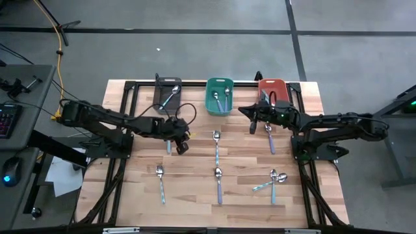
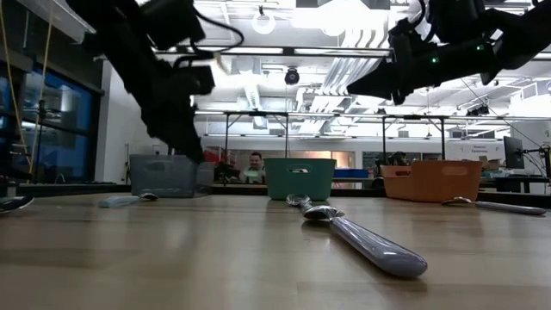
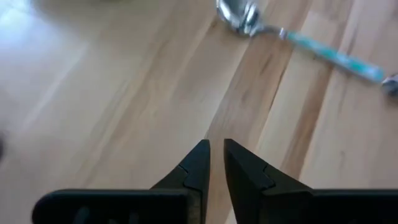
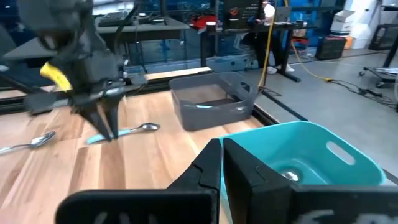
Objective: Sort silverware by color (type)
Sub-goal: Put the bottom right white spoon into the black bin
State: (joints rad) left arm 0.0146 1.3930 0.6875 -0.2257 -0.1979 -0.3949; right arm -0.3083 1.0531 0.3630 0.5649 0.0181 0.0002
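Slim pastel-handled spoons with shiny bowls: seven loose on the plank table [image 1: 195,188], spread from nine to four o'clock. Left gripper [image 1: 180,144] points down at ten o'clock beside a light-blue spoon [image 1: 169,147], jaws barely parted, empty. Right gripper [image 1: 249,111] hovers at one o'clock between the teal bin [image 1: 220,96] and orange bin [image 1: 272,90], clamped closed, empty.

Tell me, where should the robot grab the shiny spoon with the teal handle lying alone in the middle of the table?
Best bet: the shiny metal spoon with the slim teal handle should be gripped around the middle of its handle, coming straight down from above with one finger on each side. It lies flat, the handle is straight and narrow, and bare wood shows on both sides. The rounded bowl would probably slip.
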